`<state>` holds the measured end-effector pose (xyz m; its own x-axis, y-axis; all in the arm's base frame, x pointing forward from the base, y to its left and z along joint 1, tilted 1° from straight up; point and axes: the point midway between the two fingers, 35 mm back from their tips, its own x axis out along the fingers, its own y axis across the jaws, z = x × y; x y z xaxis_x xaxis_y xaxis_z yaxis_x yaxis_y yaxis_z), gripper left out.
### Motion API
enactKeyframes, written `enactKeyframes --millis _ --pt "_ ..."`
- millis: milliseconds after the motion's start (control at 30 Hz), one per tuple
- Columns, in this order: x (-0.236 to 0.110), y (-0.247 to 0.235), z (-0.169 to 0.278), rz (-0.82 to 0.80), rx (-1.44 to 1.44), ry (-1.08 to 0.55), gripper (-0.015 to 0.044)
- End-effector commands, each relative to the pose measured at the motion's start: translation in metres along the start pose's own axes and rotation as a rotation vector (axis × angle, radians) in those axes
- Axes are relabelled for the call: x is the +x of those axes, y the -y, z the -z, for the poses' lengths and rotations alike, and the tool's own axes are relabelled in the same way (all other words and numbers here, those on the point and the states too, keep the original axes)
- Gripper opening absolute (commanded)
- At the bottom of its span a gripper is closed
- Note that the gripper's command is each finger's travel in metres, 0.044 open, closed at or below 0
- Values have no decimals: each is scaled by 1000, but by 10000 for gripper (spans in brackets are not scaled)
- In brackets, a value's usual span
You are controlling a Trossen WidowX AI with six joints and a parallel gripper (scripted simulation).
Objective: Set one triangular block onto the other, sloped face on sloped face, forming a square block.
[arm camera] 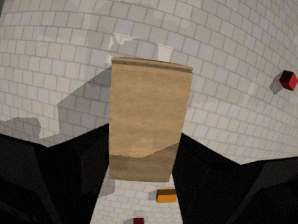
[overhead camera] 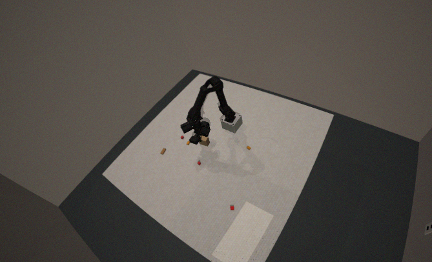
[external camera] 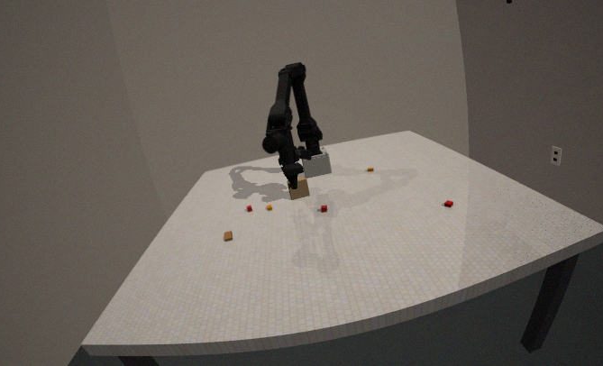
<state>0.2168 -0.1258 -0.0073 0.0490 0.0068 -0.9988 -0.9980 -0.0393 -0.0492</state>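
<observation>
Presently the upper triangular block (arm camera: 148, 119) sits on the lower triangular block (external camera: 299, 192), and together they read as one tan square block near the arm base (external camera: 318, 166). The end effector (external camera: 293, 178) is clamped on the upper block, so release and retreat remain (judged from the exterior view). Seam alignment cannot be confirmed. Small red cubes (external camera: 324, 207) and orange pieces (external camera: 269, 206) lie apart on the table (external camera: 385, 281).

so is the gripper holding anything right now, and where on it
Yes. The gripper is shut on the upper triangular block, clamping its two opposite side faces near the end farthest from the wrist camera, as the wrist view shows.
</observation>
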Motion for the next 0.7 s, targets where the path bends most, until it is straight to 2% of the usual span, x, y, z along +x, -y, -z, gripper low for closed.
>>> enactKeyframes --millis 0,667 --pt "1 -1 -1 -4 7 4 0" --pt "1 -1 -1 -11 6 2 0"
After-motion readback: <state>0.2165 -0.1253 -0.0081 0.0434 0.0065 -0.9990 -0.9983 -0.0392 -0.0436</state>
